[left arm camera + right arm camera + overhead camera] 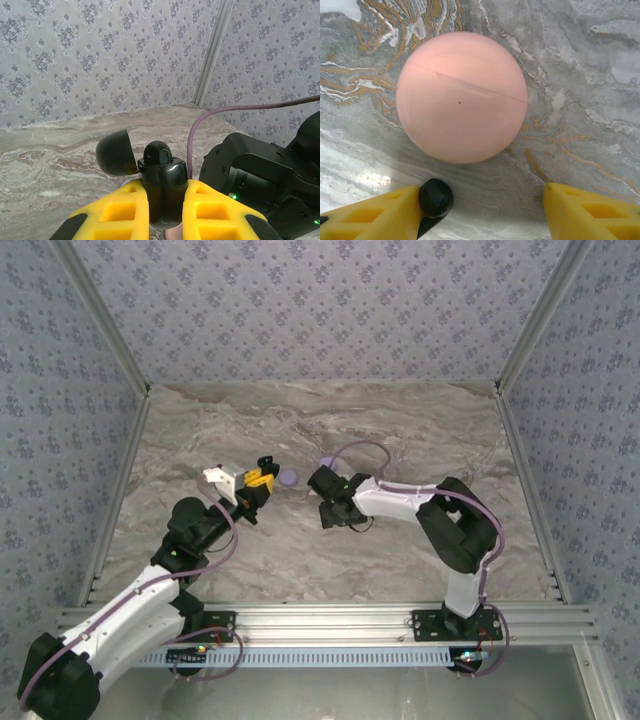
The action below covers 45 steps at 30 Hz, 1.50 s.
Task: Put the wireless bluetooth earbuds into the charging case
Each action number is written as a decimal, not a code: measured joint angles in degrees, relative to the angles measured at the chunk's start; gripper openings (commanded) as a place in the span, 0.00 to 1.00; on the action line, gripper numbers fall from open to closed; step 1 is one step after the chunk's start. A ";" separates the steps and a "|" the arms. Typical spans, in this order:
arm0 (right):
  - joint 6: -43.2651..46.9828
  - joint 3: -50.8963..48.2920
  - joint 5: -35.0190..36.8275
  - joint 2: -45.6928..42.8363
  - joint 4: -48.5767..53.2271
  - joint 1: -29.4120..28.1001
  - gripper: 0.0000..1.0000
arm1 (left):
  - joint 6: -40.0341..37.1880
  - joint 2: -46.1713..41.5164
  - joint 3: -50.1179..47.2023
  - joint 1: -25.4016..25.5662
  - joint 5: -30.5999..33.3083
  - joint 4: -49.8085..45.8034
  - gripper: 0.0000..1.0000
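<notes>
My left gripper [166, 197] is shut on a black charging case [162, 185] and holds it upright above the table. The case's domed lid [114, 152] hangs open to the left. A black earbud [157, 152] sticks up out of the case mouth. In the top view this gripper [262, 477] is at mid-table. My right gripper [482, 200] points down at the marble with its jaws wide apart. A second black earbud [435, 197] lies on the table against the inner side of its left finger [380, 215]. The right finger stands well clear of it.
A closed pale pink round case [461, 97] lies on the marble just beyond the right gripper's fingertips. Two lilac discs [289, 478] [325, 462] rest between the arms. The right arm's dark wrist [250, 175] is close to the held case. Patterned walls enclose the table.
</notes>
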State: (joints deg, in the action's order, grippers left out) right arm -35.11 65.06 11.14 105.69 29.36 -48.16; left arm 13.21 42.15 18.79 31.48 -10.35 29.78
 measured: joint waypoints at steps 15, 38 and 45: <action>1.53 0.33 -2.58 -2.47 1.86 -0.04 0.49 | 0.44 0.76 0.00 0.00 -0.55 -0.07 0.00; 1.97 5.11 -4.55 3.21 1.05 0.02 0.29 | 0.85 0.81 0.00 0.00 -0.57 -0.04 0.00; 1.97 5.03 -4.52 3.19 1.09 0.02 0.25 | 0.85 1.51 0.00 0.00 -0.59 -0.04 0.00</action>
State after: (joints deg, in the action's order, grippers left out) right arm -33.15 70.08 6.61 108.88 30.46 -48.14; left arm 14.06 43.66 18.79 31.48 -10.94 29.74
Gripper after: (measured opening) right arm 0.272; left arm 0.157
